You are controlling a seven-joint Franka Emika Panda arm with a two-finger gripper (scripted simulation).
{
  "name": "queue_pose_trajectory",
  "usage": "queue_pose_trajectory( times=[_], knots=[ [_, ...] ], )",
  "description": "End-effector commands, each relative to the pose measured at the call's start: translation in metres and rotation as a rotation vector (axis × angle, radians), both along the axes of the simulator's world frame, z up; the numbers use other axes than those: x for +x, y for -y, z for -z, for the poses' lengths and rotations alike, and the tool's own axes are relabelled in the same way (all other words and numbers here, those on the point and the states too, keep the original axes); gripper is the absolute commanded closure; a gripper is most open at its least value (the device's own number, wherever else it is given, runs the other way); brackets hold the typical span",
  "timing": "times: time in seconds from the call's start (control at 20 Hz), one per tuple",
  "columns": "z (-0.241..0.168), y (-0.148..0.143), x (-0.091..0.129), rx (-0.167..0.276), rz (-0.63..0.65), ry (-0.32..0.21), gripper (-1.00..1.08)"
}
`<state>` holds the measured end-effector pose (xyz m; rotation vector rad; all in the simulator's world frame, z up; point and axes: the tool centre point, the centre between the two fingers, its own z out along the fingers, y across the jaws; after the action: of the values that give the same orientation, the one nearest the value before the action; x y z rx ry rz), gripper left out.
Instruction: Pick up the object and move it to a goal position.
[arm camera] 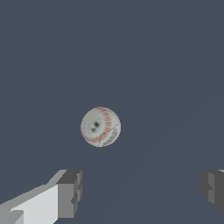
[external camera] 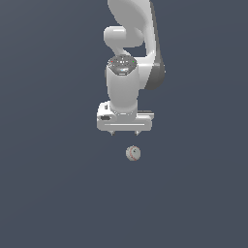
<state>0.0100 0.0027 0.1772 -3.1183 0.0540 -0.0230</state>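
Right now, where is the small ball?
In the exterior view, the ball lies just below the open gripper, slightly toward that view's right, untouched.

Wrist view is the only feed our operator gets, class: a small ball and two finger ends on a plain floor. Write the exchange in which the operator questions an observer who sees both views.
Operator: I see the ball ahead of my fingers. Is the tool over it?
Observer: Not quite. In the exterior view the tool hangs above the ball, which lies lower in the picture and slightly toward that view's right.
Operator: Is the arm leaning?
Observer: No, the hand points straight down from a white arm that enters from the top edge.
Operator: Anything else nearby?
Observer: Only the ball shows on the dark floor; no goal marker is visible.
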Motion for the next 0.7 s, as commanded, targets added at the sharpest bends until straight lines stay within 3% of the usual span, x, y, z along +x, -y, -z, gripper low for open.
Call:
queue_pose_trajectory(
  times=[0.0, 0.65],
  knots=[
    [0.000, 0.000, 0.000, 0.000, 0.000, 0.000, -0.92],
    [-0.010, -0.003, 0.015, 0.000, -0.015, 0.036, -0.92]
  ],
)
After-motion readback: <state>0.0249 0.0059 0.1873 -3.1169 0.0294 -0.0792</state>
